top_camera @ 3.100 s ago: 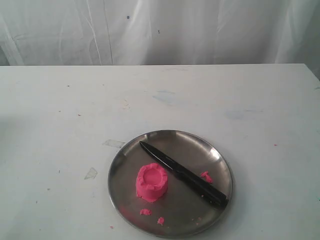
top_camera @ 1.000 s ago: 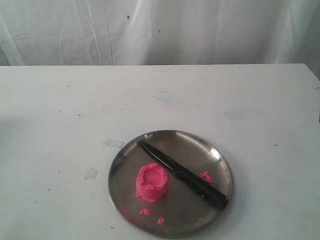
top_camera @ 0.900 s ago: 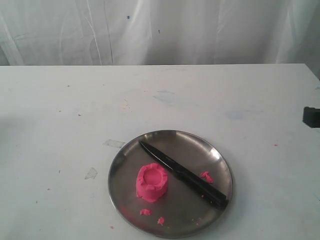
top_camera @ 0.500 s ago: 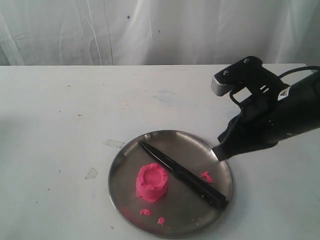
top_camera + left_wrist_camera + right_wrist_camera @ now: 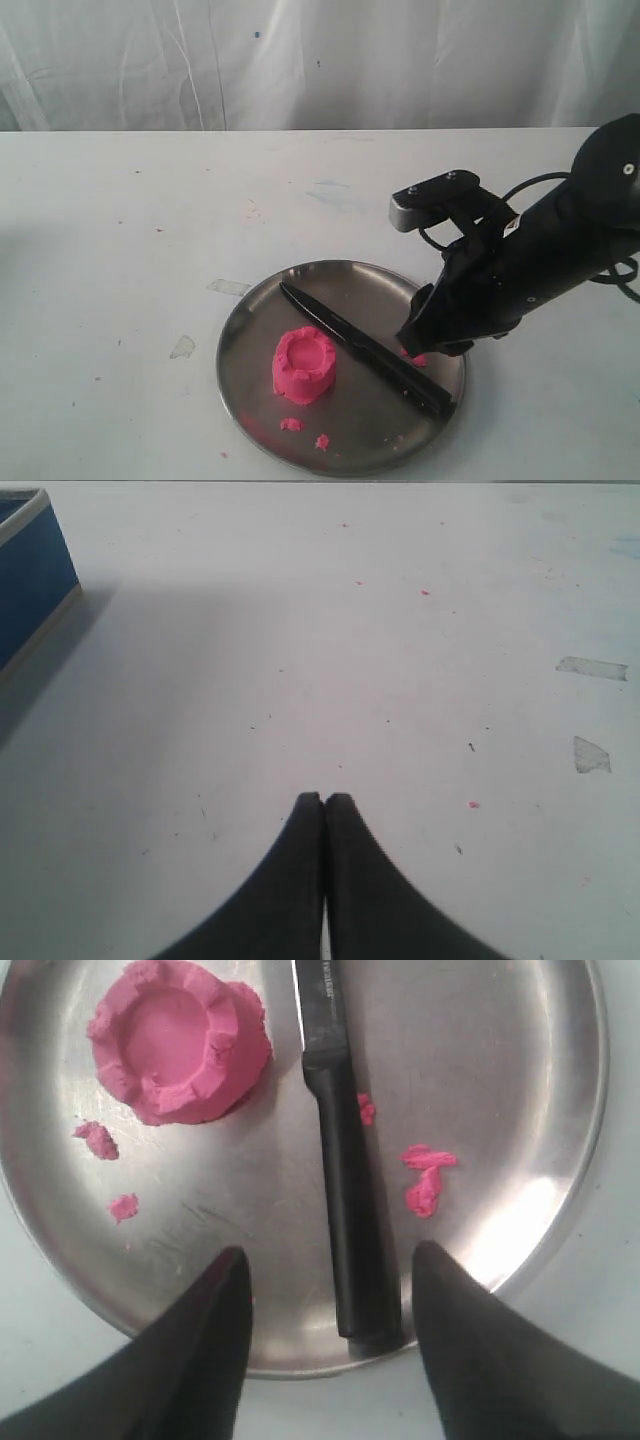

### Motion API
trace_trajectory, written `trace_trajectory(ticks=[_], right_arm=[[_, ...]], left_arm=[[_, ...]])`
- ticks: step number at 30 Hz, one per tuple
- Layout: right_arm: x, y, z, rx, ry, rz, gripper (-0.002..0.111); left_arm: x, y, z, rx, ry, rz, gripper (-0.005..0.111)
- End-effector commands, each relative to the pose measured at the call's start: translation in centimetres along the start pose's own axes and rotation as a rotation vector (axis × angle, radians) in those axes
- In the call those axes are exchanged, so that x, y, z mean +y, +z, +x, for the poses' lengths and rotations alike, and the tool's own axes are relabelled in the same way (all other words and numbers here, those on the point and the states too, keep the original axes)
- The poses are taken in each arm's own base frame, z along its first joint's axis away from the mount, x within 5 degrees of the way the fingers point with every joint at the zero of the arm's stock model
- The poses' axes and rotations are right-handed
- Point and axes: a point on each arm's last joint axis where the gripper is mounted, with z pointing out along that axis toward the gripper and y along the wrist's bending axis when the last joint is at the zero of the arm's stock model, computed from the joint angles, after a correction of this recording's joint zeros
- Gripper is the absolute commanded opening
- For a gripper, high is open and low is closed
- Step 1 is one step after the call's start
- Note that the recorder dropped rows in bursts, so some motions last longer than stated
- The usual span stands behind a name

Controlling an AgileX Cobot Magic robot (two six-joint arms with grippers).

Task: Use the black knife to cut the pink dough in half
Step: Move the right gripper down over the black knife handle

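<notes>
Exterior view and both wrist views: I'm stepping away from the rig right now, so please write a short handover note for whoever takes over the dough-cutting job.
Right gripper: open, empty, hovering over the handle end of the long all-black knife, fingers either side of it, not yet gripping.
Left gripper: shut, empty, over bare white table, away from the plate.
The knife lies flat on the round metal plate. The bright pink cup-shaped dough lump stands whole beside the blade; small pink crumbs lie around.
Done: approach to the knife.
Left: grasp the knife, lift it, cut the dough in half.
</notes>
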Motion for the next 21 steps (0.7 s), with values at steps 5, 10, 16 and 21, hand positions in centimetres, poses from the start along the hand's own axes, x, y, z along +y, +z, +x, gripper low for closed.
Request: trace_trajectory(ticks=[5, 10, 16, 21], right_arm=[[-0.7, 2.8, 0.3, 0.067, 0.022, -0.010, 0.048], [-1.1, 4.1, 0.5, 0.101, 0.034, -0.012, 0.047], [-1.4, 5.7, 1.1, 0.157, 0.049, -0.025, 0.047], [-1.6, 6.7, 1.5, 0.192, 0.058, -0.033, 0.047]], left_arm=[[0.0, 0.0, 0.1, -0.005, -0.005, 0.007, 0.000], [0.0, 0.0, 0.1, -0.005, -0.005, 0.007, 0.000], [0.0, 0.0, 0.1, -0.005, -0.005, 0.007, 0.000], [0.0, 0.0, 0.1, -0.005, -0.005, 0.007, 0.000]])
